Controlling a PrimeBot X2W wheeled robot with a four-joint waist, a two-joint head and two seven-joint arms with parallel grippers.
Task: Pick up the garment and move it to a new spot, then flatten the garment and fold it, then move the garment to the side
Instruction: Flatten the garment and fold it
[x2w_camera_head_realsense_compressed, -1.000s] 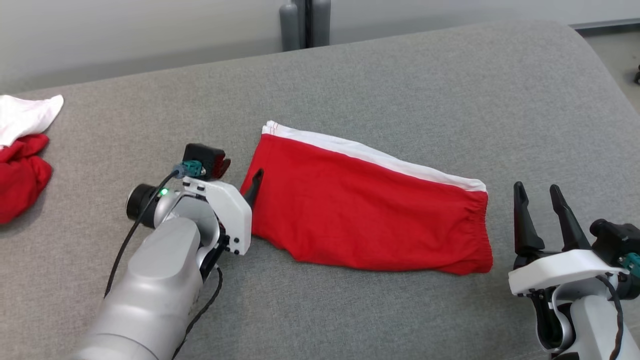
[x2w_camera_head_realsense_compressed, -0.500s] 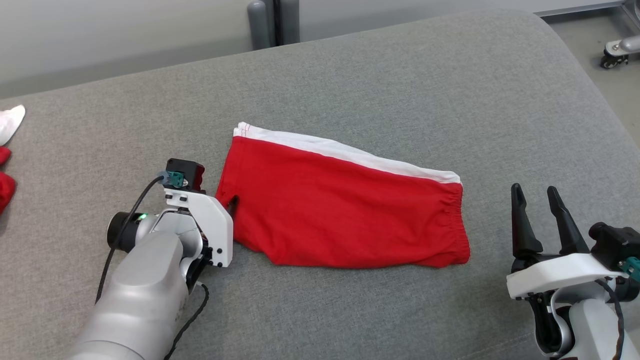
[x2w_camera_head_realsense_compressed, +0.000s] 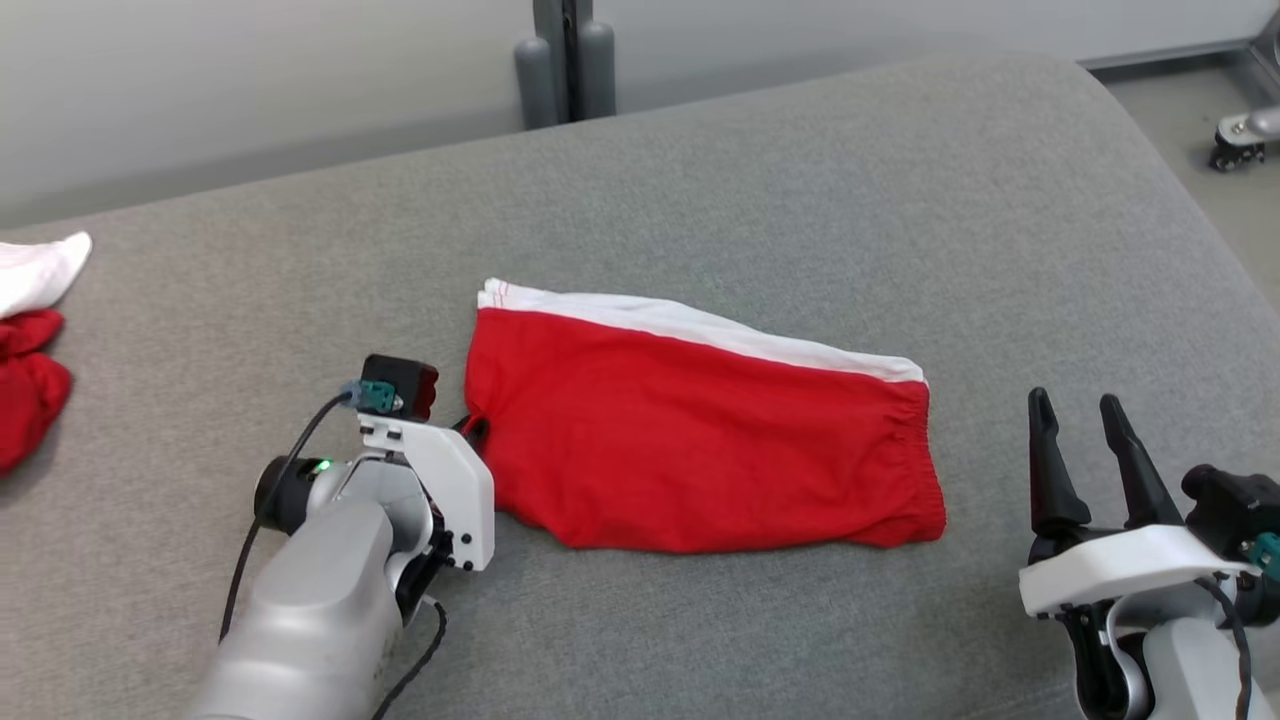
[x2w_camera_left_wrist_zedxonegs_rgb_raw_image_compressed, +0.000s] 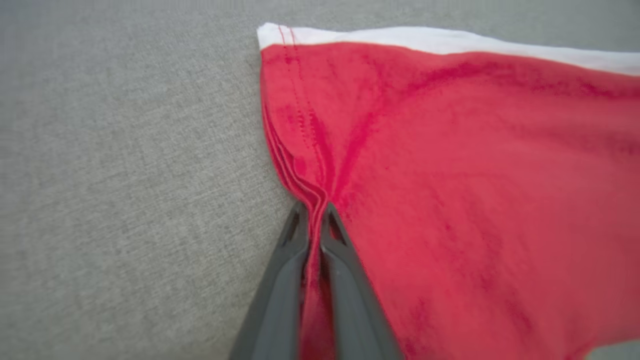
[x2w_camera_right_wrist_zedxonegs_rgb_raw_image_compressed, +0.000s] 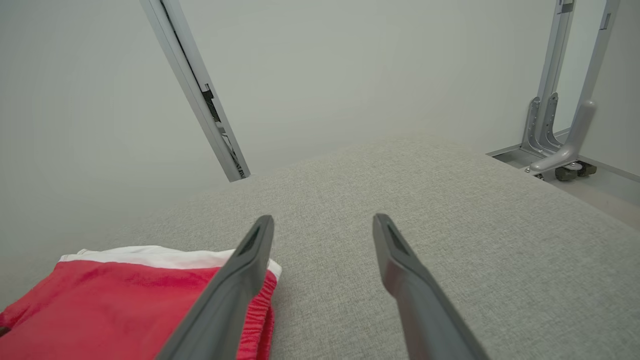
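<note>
**Left gripper pinched the shorts' hem on a grey cushion**

Closest in, the left gripper (x2w_camera_left_wrist_zedxonegs_rgb_raw_image_compressed: 312, 207) had its two dark fingers pressed together on the leg hem of the folded red cotton shorts with a white side stripe (x2w_camera_left_wrist_zedxonegs_rgb_raw_image_compressed: 450, 175). The layered edge was gathered into a ridge between the tips. The right gripper (x2w_camera_head_realsense_compressed: 1073, 402) stood just past the elastic waistband end, apart from the cloth, its fingers spread with nothing between them.

The shorts lay flat on the grey woven upholstered surface (x2w_camera_head_realsense_compressed: 800, 200). They reached from the left gripper's tips across towards the right gripper, with the white stripe along the far side.

Bare grey weave lay between the shorts and the near edge, and a broad stretch ran ahead of both grippers beyond the stripe. Well out on the left gripper's outer side sat a loose heap of red and white cloth (x2w_camera_head_realsense_compressed: 30, 340), far apart from the shorts.

To the right gripper's outer side the surface rounded off towards a pale floor (x2w_camera_head_realsense_compressed: 1170, 100), where a wheeled metal frame (x2w_camera_right_wrist_zedxonegs_rgb_raw_image_compressed: 560, 160) stood. Beyond the far edge a grey upright post (x2w_camera_head_realsense_compressed: 565, 60) rose against a plain pale wall (x2w_camera_right_wrist_zedxonegs_rgb_raw_image_compressed: 350, 60).
</note>
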